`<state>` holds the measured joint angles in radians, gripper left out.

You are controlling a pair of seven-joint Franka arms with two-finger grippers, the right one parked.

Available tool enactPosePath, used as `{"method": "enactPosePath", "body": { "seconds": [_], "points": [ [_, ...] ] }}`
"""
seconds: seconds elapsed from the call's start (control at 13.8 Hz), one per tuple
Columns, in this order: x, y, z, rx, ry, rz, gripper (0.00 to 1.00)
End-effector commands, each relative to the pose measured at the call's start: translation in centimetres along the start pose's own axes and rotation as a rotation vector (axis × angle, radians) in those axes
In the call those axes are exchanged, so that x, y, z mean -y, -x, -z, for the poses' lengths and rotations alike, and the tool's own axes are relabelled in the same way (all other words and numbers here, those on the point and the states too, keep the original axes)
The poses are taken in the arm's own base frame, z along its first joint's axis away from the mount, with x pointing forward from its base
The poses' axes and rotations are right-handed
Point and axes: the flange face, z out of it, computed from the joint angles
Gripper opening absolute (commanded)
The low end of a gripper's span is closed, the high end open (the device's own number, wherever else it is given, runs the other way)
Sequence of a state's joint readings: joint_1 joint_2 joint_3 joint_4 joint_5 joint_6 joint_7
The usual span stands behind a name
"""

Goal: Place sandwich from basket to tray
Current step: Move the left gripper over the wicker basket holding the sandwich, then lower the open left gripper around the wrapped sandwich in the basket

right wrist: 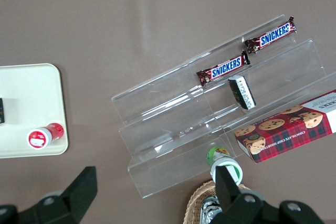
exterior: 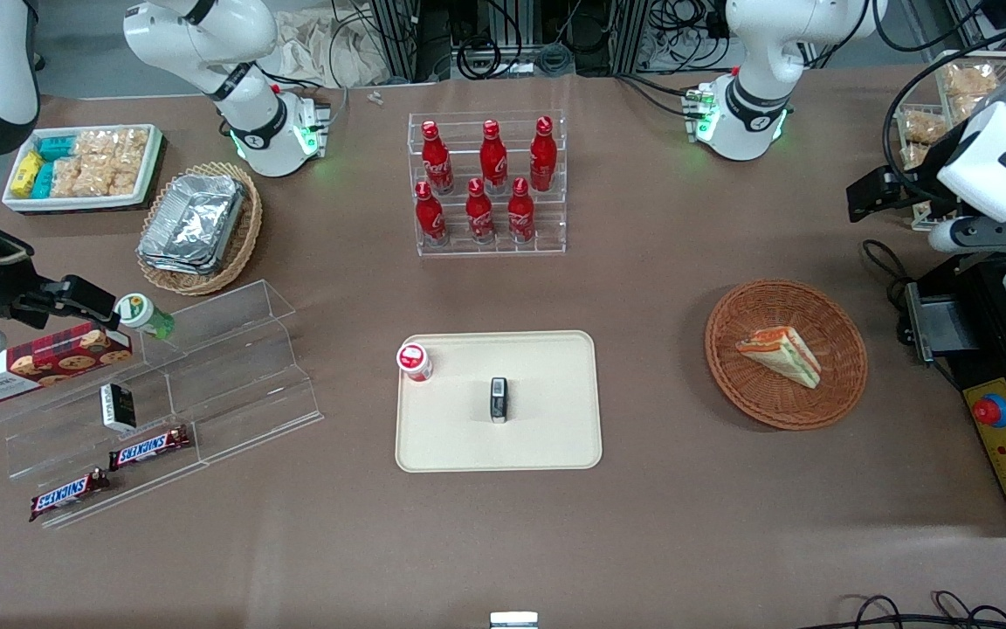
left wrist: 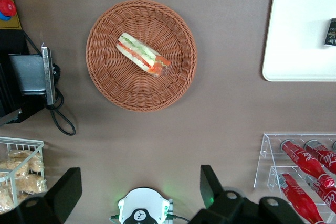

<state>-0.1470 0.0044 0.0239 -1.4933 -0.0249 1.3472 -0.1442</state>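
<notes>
We judge task not yet begun: sandwich (exterior: 780,353) lies in basket (exterior: 844,397), ungrasped. Gripper (left wrist: 139,192) hovers high above table, well apart from basket, fingers spread wide, empty. Tray (exterior: 555,437) awaits sandwich; we note small red-capped bottle (exterior: 414,362) at its edge, dark packet (exterior: 499,399) near middle.

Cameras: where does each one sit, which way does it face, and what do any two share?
Front view: high above the table, looking down; both arm bases show, the gripper raised at the working arm's end.
Left wrist view: straight down on the sandwich in the basket; open fingers show.
Right wrist view: down on the Snickers bars; parked fingers show.
Shared: the tray appears in all three.
</notes>
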Motion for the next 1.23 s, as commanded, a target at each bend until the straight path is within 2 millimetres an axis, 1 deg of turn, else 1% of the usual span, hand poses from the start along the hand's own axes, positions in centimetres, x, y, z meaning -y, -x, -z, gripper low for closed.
{"method": "enactPosePath", "body": {
  "seconds": [0.0, 0.14, 0.36, 0.51, 0.65, 0.8, 1.01, 1.08, 1.16],
  "points": [
    [-0.2, 0.8, 0.4, -0.019, -0.001, 0.015, 1.00],
    [0.0, 0.7, 0.6, -0.023, 0.000, 0.007, 1.00],
    [-0.1, 0.4, 0.2, -0.011, -0.003, 0.040, 1.00],
    [0.2, 0.1, -0.1, -0.015, -0.014, 0.096, 1.00],
    [0.7, -0.9, -0.8, -0.032, -0.011, 0.245, 1.00],
    [0.6, -2.4, -2.9, -0.043, -0.005, 0.430, 1.00],
    [0.6, -4.1, -7.8, -0.056, 0.004, 0.654, 1.00],
    [0.6, -4.6, -10.0, -0.054, 0.005, 0.698, 1.00],
    [0.5, -5.0, -12.6, -0.048, 0.002, 0.745, 1.00]
  ]
}}
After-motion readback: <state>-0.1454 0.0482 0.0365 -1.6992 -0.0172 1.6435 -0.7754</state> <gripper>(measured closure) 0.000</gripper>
